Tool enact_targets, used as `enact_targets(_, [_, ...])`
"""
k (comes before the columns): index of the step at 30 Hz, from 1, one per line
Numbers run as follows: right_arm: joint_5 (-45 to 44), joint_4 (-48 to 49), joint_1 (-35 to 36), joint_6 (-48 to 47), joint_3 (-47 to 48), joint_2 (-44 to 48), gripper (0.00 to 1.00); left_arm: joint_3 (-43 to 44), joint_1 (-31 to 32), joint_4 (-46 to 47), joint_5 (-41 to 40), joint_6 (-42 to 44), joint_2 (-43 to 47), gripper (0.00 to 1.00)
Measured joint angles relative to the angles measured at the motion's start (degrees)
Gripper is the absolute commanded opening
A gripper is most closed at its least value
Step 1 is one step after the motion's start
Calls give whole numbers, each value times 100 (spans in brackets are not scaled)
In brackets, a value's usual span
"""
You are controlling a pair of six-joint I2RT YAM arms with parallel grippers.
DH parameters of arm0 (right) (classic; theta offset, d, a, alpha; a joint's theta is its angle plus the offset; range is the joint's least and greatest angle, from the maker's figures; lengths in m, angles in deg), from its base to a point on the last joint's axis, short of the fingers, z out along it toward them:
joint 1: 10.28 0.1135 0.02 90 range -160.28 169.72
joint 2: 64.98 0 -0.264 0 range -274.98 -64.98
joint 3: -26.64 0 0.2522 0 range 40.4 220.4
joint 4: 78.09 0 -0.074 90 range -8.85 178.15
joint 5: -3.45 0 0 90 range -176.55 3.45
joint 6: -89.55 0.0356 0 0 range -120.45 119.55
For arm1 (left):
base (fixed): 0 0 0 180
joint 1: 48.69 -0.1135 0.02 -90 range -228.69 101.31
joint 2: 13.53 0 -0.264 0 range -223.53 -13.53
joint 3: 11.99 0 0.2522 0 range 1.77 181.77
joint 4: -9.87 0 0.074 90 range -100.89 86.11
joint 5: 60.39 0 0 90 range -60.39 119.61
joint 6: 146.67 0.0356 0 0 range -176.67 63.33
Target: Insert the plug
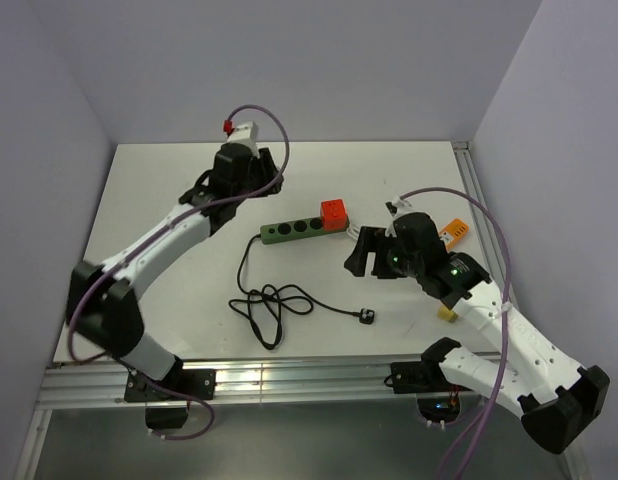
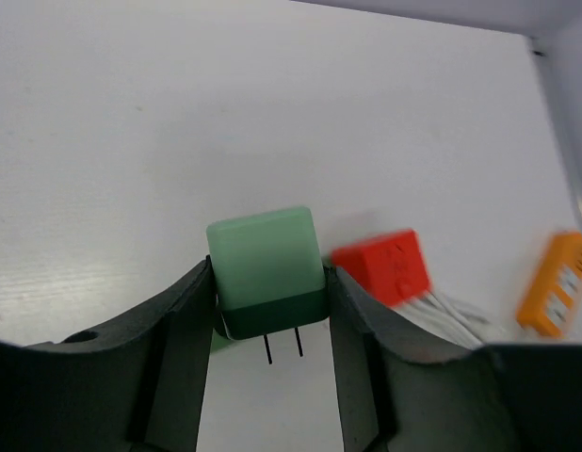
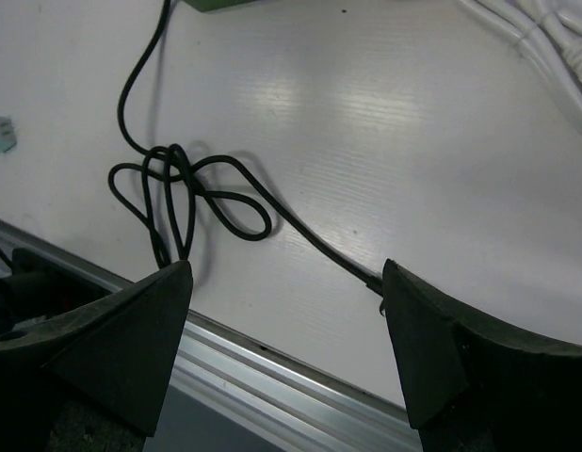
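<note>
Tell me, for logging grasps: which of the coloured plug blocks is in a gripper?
The green plug, clamped in the left gripper; the red block sits free.

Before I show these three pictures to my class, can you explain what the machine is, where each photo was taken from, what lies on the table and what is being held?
The machine is two robot arms bolted at the near edge of a white table. The wide picture comes from a fixed camera above and behind them. The other two come from small cameras on each wrist, so you see that arm's own dark fingers at the bottom.

On the table lie a green power strip with an orange-red block at its end, its black cord coiled in loops, and an orange object near the right edge.

The left gripper is closed on a small green plug, two prongs pointing down. The right gripper is open and holds nothing, hanging above the cord.
</note>
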Motion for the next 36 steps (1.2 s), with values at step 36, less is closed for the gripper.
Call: enact_targets(36, [2424, 544, 857, 293, 1440, -1543, 77, -4597, 2793, 1908, -11, 1064, 4957, 0])
